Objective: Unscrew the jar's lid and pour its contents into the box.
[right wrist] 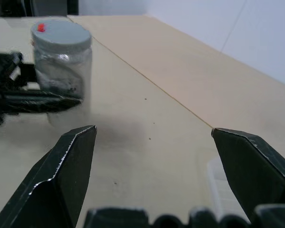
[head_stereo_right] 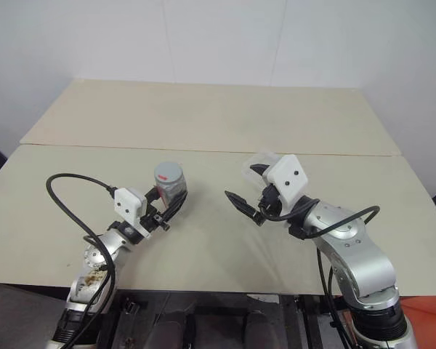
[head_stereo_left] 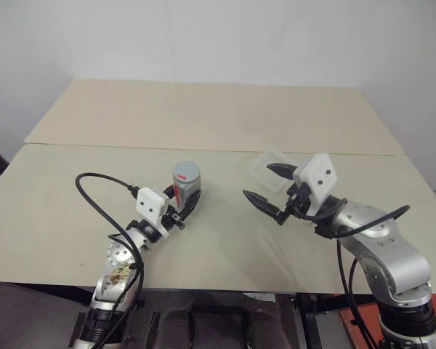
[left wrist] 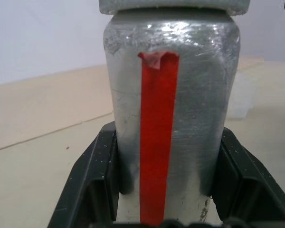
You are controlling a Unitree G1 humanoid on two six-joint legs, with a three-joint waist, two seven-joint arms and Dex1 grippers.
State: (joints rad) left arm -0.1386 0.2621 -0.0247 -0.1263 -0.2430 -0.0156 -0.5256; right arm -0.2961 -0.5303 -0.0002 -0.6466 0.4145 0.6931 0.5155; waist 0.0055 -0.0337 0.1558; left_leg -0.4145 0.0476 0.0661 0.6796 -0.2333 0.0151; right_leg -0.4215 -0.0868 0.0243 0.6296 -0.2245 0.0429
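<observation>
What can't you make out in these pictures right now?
- Contents: the jar has silvery walls, so nothing inside shows.
- Box: partly behind the right end effector in the eye views; cut by the edge in the right wrist view.
- Lid: cropped at the left wrist view's edge.

A pale beige counter [head_stereo_left: 73,218] stands before a second one [head_stereo_left: 203,109] of the same colour, with a thin seam between them. Behind both rises a plain white wall [head_stereo_left: 203,36].
</observation>
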